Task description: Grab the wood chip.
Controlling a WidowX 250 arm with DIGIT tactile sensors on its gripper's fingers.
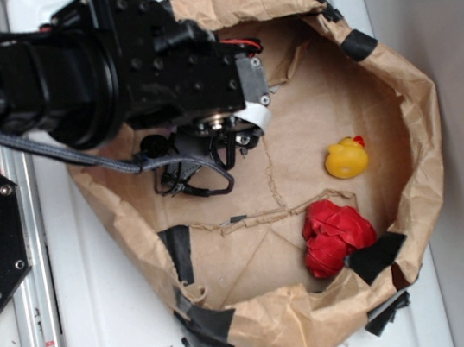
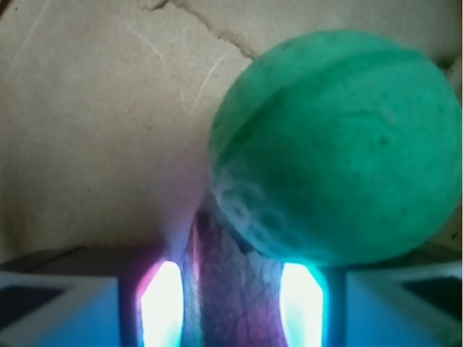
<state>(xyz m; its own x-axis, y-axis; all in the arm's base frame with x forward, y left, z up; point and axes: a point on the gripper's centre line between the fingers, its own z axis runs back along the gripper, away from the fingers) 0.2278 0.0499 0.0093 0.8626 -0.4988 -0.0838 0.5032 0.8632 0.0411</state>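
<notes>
In the wrist view the wood chip [image 2: 230, 307], a rough dark sliver, stands between the two glowing pads [image 2: 160, 307] and touches both of them. My gripper [image 2: 231, 285] is shut on the chip. A green ball [image 2: 340, 144] lies right against the chip's far end, above and to the right of the jaws. Seen from the exterior camera, the gripper [image 1: 210, 142] points down into the left part of the brown paper nest, beneath the black arm. That arm hides the chip and the ball in this view.
The brown paper nest [image 1: 411, 112] has raised crumpled walls patched with black tape [image 1: 178, 253]. A yellow rubber duck [image 1: 346, 158] and a red crumpled object [image 1: 336, 235] lie on its right side. A metal rail [image 1: 22, 257] runs along the left.
</notes>
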